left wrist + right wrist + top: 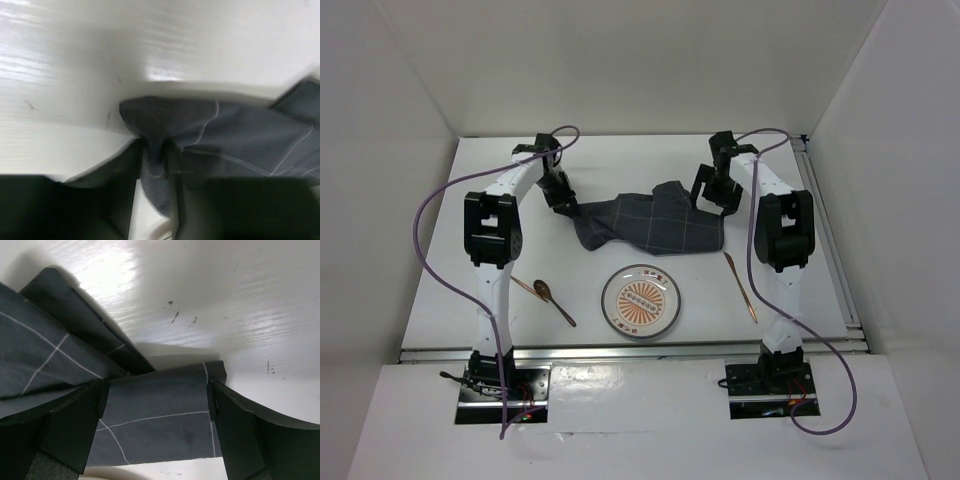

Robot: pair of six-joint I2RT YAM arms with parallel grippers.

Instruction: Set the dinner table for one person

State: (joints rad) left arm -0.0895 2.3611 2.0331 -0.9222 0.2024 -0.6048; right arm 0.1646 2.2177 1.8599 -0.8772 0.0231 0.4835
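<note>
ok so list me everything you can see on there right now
dinner table: one, white, under everything
cloth mat: one, dark grey checked, rumpled, far centre
plate: one, white with orange pattern, near centre
spoon: one, brown, left of plate
slim utensil: one, copper, right of plate, type unclear
left gripper: one, black, pinching the mat's left end
right gripper: one, black, jaws wide astride the mat's right edge

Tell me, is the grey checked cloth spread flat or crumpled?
Crumpled, not flat: the grey checked cloth shows ridges and overlapping folds; its left corner is bunched in the left claw.
</note>
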